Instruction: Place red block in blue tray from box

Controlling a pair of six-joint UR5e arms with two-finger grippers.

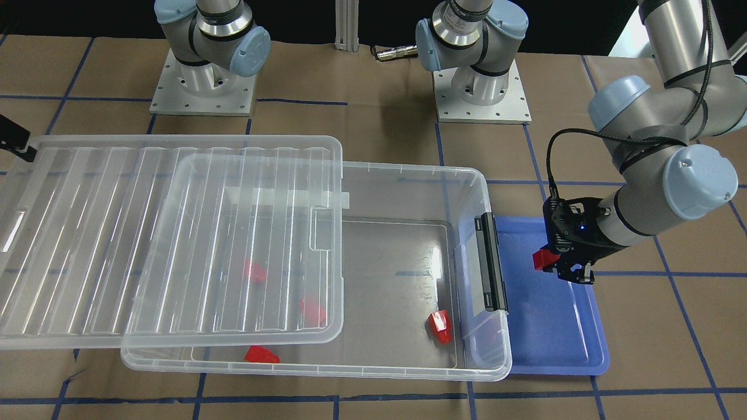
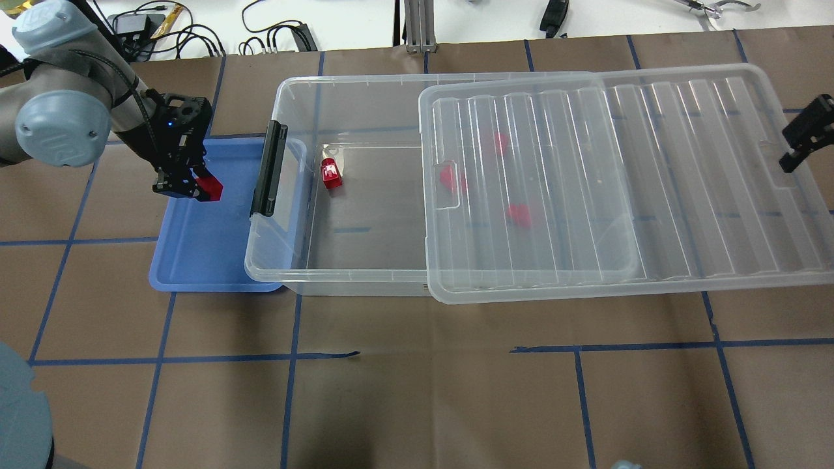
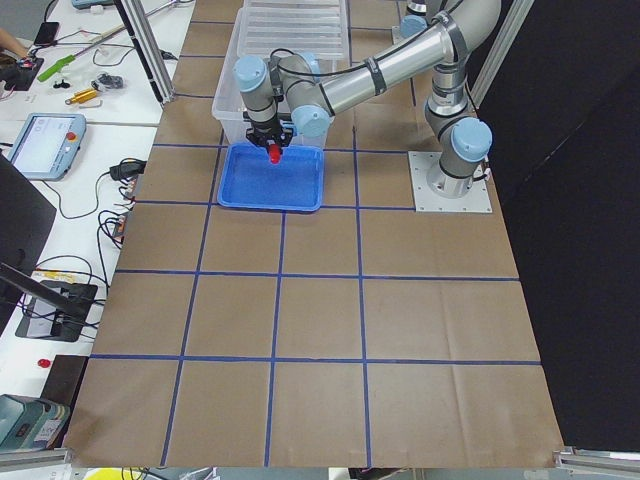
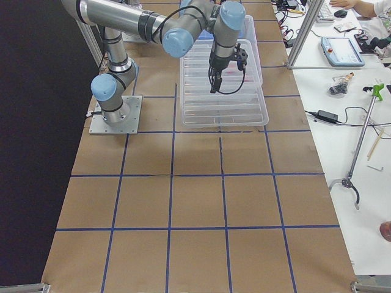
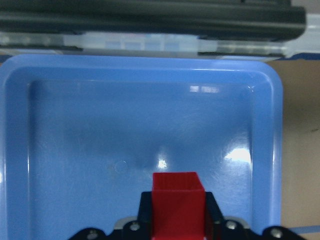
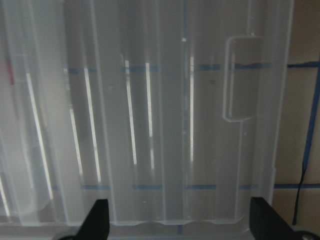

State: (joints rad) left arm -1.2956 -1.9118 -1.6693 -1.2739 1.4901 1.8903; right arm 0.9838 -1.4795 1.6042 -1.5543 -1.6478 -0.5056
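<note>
My left gripper (image 1: 563,269) is shut on the red block (image 1: 543,259) and holds it a little above the blue tray (image 1: 554,332). In the left wrist view the block (image 5: 178,200) sits between the fingers over the tray floor (image 5: 140,125). In the overhead view the block (image 2: 210,189) hangs over the tray's far half (image 2: 208,254). The clear box (image 2: 352,81) stands beside the tray, black latch (image 2: 268,169) toward it, its lid (image 2: 619,182) slid partly off. My right gripper (image 2: 805,133) is open at the lid's far end.
Another red piece (image 1: 439,325) lies in the box's uncovered part near the latch. Three more red pieces (image 1: 255,271) show blurred through the lid. The tray's near edge is tucked under the box's rim. Brown paper with blue tape lines covers the table.
</note>
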